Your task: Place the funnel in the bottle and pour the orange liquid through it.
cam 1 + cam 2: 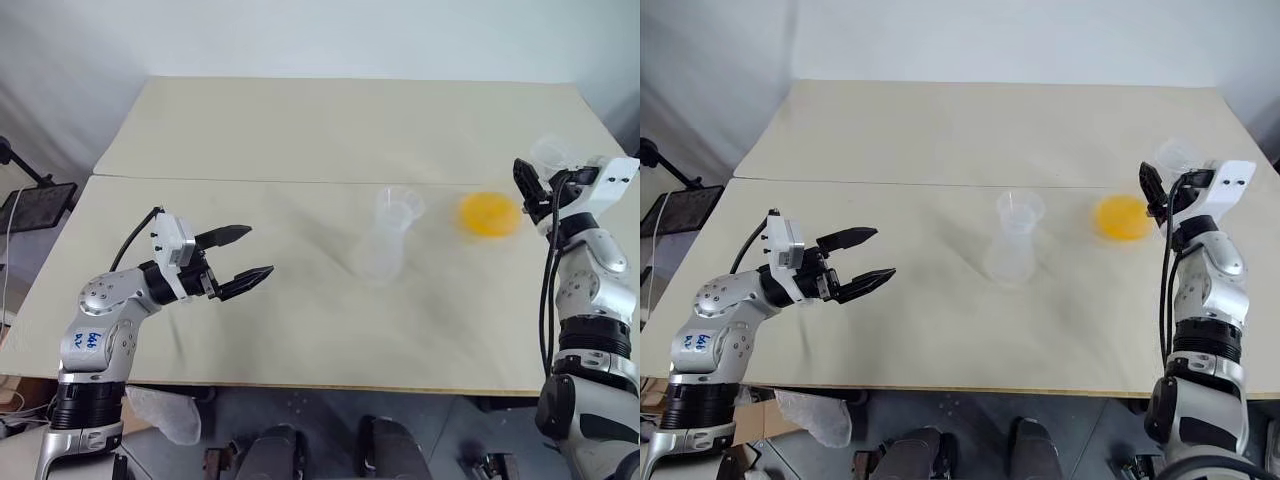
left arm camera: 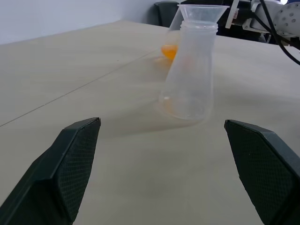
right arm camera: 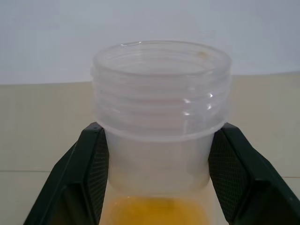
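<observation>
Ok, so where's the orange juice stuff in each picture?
Left eye view: the orange liquid is at the right side, low over the table.
Right eye view: again at the right.
Left wrist view: it peeks out behind the bottle.
Right wrist view: right under the flask's wide neck.
Shared landmark: the clear flask that holds it.

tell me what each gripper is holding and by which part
Right gripper: clear flask of orange liquid, gripped by its ribbed neck. Left gripper: open, holding nothing.
</observation>
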Controlling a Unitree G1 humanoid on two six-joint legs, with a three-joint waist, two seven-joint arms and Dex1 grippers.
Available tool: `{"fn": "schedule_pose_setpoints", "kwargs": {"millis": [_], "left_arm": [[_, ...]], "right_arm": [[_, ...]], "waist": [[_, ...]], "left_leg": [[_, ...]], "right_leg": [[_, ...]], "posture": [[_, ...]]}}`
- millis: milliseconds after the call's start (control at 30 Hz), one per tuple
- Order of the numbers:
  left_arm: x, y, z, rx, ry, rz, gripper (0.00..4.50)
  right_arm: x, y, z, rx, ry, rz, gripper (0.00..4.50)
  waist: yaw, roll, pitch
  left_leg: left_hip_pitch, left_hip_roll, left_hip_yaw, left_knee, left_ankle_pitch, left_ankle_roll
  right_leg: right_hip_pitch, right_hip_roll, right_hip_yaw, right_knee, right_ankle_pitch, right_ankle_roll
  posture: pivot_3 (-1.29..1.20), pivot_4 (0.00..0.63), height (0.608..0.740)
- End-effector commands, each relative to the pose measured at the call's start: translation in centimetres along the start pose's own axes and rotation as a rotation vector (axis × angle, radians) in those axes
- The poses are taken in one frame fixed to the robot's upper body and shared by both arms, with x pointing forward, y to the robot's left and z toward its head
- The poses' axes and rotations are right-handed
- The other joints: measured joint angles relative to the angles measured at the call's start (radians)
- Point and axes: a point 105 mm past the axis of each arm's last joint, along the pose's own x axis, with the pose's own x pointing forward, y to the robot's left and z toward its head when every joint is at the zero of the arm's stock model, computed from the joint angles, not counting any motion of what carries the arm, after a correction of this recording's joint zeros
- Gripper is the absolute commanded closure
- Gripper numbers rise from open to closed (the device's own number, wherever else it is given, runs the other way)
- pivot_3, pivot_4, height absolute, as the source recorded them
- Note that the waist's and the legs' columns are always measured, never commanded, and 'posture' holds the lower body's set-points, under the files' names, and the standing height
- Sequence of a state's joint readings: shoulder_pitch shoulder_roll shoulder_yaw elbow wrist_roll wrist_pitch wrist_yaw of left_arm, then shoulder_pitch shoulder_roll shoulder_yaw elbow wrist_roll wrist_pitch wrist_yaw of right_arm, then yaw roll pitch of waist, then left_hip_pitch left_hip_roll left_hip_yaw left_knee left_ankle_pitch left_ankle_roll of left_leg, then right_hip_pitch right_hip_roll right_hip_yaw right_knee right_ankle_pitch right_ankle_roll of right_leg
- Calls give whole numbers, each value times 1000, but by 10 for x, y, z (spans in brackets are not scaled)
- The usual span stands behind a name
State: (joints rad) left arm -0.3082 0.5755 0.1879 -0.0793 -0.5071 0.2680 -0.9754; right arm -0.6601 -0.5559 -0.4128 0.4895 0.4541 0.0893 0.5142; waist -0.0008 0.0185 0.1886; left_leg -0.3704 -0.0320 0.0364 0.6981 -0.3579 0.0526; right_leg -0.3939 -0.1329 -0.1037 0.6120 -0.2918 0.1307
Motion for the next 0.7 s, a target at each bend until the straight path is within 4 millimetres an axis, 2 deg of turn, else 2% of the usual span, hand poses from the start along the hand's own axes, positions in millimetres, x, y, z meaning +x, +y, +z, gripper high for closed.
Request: {"fn": "schedule_pose_setpoints", "kwargs": {"millis": [33, 300, 433, 633, 700], "left_arm": [[1, -4, 11, 38, -31, -16, 0], [0, -4, 10, 36, -26, -16, 0], [1, -4, 10, 39, -26, -19, 0], [3, -2, 11, 47, -27, -21, 0], [3, -2, 11, 47, -28, -21, 0]], "right_arm": [[-6, 11, 22, 8, -52, 46, 1951], [-16, 14, 12, -26, 41, 33, 1951], [-16, 16, 11, -14, 28, 26, 1951], [-11, 27, 9, 24, 31, 73, 16], [-10, 26, 10, 19, 24, 64, 16]], "waist": [[0, 0, 0], [-1, 0, 0], [-1, 0, 0], [-1, 0, 0], [-1, 0, 0]], "left_leg": [[0, 0, 0, 0, 0, 0], [0, 0, 0, 0, 0, 0], [0, 0, 1, 0, 0, 0], [0, 0, 1, 0, 0, 0], [0, 0, 1, 0, 0, 0]], "right_leg": [[0, 0, 0, 0, 0, 0], [0, 1, 0, 0, 0, 0], [0, 1, 0, 0, 0, 0], [0, 1, -1, 0, 0, 0], [0, 1, -1, 0, 0, 0]], "posture": [[0, 150, 740], [0, 150, 740], [0, 150, 740], [0, 150, 740], [0, 150, 740]]}}
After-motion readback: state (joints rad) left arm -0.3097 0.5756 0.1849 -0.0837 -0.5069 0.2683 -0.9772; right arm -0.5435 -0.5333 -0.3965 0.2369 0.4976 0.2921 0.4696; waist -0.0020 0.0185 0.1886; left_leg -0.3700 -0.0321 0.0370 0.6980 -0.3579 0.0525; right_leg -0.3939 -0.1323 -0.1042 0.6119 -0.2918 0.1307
